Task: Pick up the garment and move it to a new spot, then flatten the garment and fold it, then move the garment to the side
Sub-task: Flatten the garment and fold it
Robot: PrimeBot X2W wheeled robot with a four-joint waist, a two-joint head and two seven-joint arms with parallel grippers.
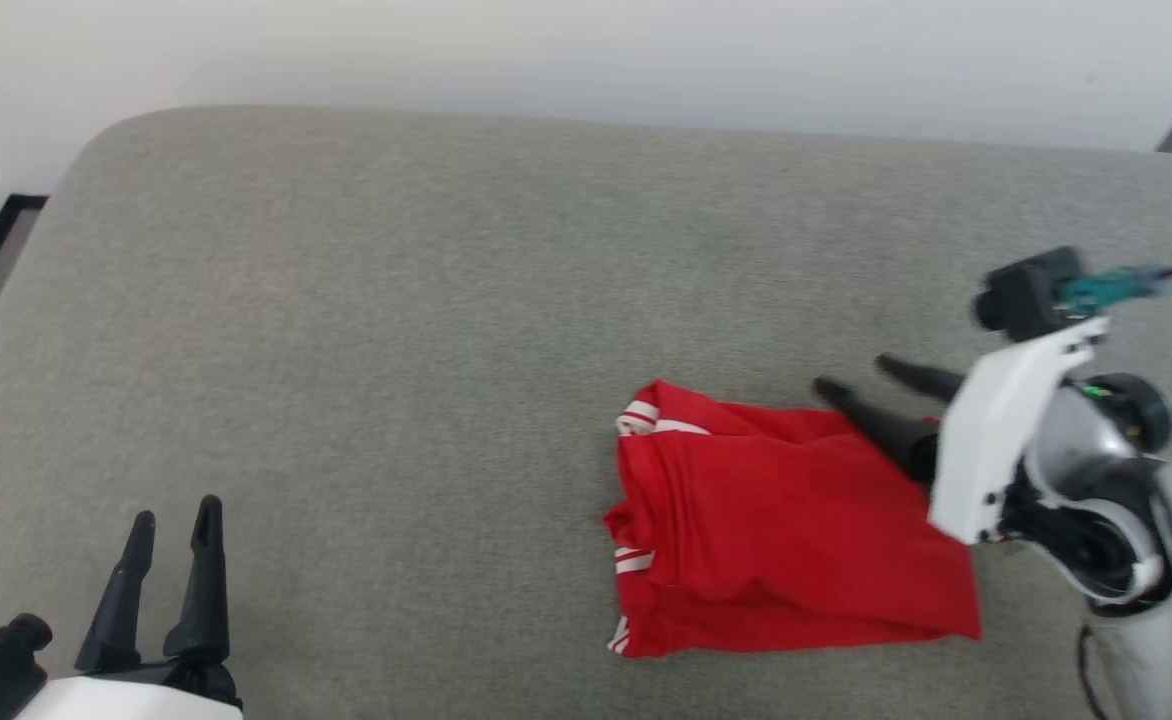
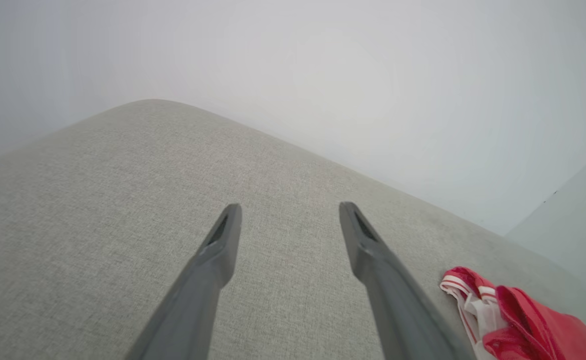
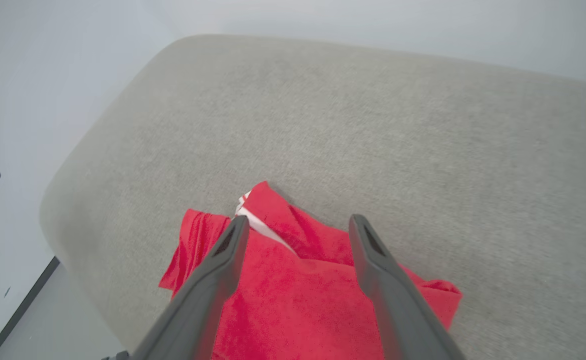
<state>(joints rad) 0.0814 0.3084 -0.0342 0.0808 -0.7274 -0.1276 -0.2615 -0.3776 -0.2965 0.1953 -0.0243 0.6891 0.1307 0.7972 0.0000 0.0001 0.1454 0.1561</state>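
Toward 4 o'clock on the grey cushioned surface (image 1: 396, 350) lies the folded garment (image 1: 786, 530), probably light, limp and best pinched through its stacked edge, with the right pincer (image 1: 856, 374) spread open over its 2 o'clock corner and the left pincer (image 1: 176, 512) open at 7 o'clock.

Shirt (image 1: 786, 520) lies folded on the cushion (image 1: 396, 300). Most of the bare cushion is left of the shirt and behind it; a narrower strip is in front of the shirt. Wall (image 1: 586, 50) stands behind the shirt, past the cushion's far edge. Right gripper (image 1: 856, 374) is at the shirt's far right corner, fingers pointing left over it; can't tell if they touch. Left gripper (image 1: 176, 512) is well apart, left of the shirt, over bare cushion.
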